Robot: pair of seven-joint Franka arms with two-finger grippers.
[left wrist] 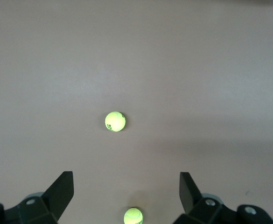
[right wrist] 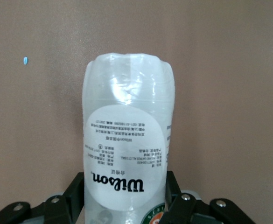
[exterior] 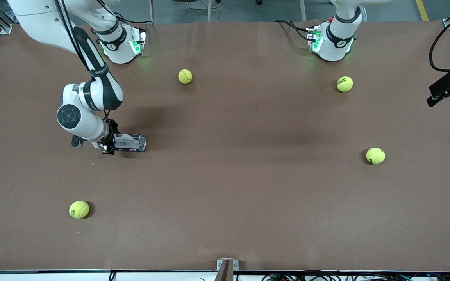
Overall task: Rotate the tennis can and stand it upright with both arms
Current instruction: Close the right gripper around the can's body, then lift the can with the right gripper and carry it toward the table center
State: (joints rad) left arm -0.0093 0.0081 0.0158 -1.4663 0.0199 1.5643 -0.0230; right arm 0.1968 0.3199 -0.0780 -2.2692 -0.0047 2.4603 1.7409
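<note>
Front view: the tennis can (exterior: 130, 142) is seen lying on its side on the table (exterior: 225, 187), toward the right arm's end, and it is between the closing fingers of the right gripper (exterior: 109, 141). The left gripper (exterior: 449, 88) is held open above the table edge at the left arm's end, where this arm waits, and two tennis balls (left wrist: 115, 121) are seen under it.

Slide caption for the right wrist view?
Right gripper closing on the clear plastic labelled tennis can lying on the brown table.
</note>
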